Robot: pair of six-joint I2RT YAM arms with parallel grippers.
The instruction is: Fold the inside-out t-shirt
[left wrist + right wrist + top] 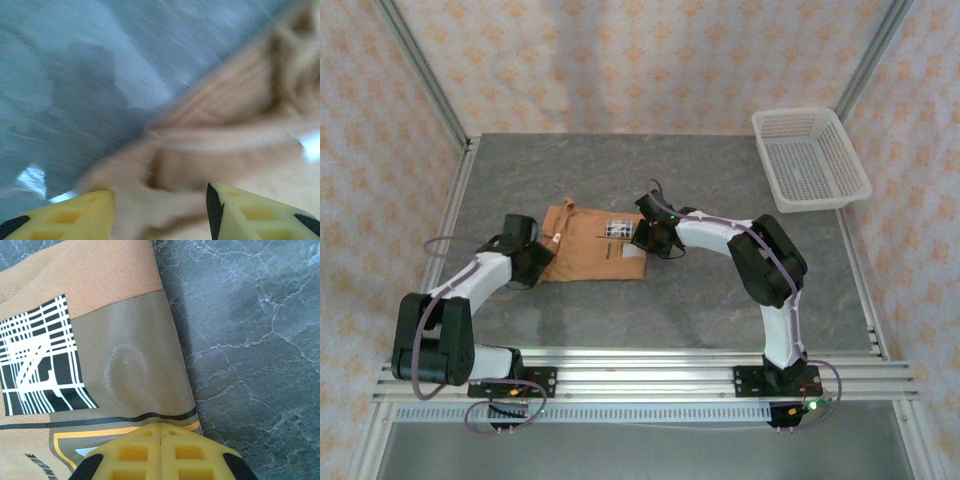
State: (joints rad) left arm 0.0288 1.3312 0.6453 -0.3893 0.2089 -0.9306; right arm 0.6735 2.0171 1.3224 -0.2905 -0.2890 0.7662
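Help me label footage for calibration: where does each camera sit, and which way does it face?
Top external: above and behind the arms, looking down on table, t-shirt and basket; both arms show.
Left wrist: on the left arm, close and blurred over the t-shirt's bunched edge; left gripper open, fingers apart.
Right wrist: on the right arm, looking down at the t-shirt's printed panel; right gripper shut.
Shared: every view shows t-shirt and table.

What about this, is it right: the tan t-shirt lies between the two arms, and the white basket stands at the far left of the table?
No: the white basket stands at the far right of the table, as the top external view shows. The t-shirt part holds.
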